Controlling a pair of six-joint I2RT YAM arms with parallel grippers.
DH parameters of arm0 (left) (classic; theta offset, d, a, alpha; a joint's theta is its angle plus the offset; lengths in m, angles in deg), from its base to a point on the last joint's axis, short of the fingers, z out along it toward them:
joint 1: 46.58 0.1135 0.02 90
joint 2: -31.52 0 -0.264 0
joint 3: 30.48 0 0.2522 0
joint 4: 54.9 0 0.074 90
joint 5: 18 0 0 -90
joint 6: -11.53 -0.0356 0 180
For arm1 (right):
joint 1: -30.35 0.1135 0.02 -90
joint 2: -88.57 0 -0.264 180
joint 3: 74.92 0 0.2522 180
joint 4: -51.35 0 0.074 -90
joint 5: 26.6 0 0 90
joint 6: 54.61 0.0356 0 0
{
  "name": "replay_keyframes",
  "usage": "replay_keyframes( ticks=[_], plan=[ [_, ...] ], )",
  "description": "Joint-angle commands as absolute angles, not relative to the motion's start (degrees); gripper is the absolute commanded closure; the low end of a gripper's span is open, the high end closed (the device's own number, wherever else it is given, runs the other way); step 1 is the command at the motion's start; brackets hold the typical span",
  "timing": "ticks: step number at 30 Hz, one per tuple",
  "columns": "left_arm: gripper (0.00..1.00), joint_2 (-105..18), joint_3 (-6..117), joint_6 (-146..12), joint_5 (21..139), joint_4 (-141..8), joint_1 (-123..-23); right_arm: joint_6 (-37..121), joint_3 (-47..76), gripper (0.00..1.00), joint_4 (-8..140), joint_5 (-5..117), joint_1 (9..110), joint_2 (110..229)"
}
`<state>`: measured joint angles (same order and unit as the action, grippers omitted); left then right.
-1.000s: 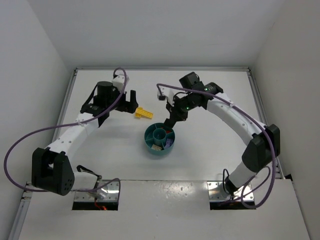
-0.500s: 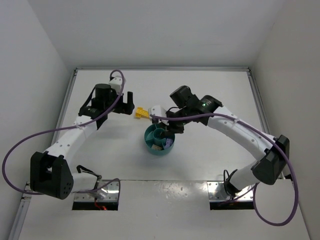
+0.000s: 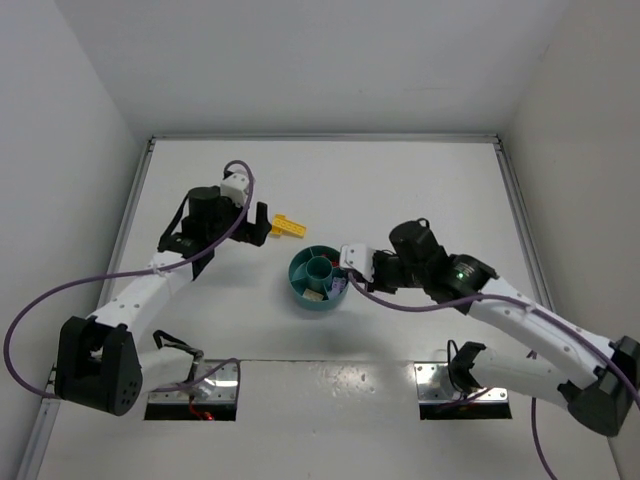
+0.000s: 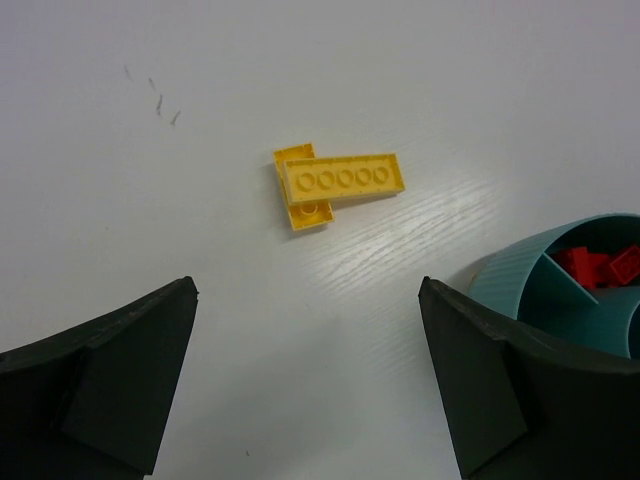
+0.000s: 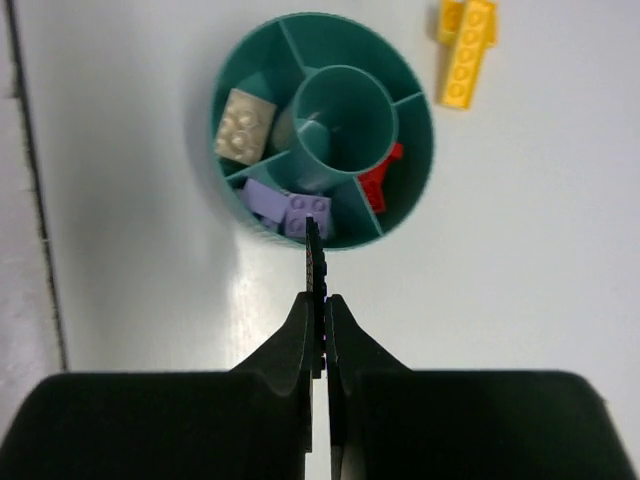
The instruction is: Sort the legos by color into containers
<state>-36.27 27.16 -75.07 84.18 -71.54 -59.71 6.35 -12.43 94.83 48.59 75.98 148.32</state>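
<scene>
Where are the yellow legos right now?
The yellow legos lie on the table, outside the teal dish and just beyond its far-left rim. In the left wrist view they sit ahead of the open left gripper.

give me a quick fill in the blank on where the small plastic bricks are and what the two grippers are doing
1. The two yellow plastic bricks lie on the white table, ____ the round teal plastic dish.
2. The beige brick shares its compartment with ____ other bricks.
3. The left gripper is ____.
4. The right gripper is ____.

Missing words: outside; no; open; shut
</scene>
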Motion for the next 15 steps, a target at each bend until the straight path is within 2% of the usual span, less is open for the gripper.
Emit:
replay_keyframes(
  ticks=[1, 6, 10, 15],
  plan=[
    [0.00, -35.28, 26.70, -78.11, 85.88, -66.72, -59.15, 5.15, -19.38, 1.00, 83.50, 54.51, 75.44, 142.47],
    [0.00, -35.98, 26.70, -80.74, 87.54, -68.93, -58.01, 4.45, -27.14, 1.00, 77.33, 58.65, 75.44, 130.51],
    [0.00, -37.47, 26.17, -85.14, 93.25, -70.07, -58.01, 4.45, -28.90, 1.00, 76.80, 62.86, 75.44, 130.49],
    [0.00, -40.45, 26.17, -88.22, 93.88, -72.44, -58.01, 6.12, -29.52, 1.00, 69.79, 66.99, 74.91, 135.23]
  ],
)
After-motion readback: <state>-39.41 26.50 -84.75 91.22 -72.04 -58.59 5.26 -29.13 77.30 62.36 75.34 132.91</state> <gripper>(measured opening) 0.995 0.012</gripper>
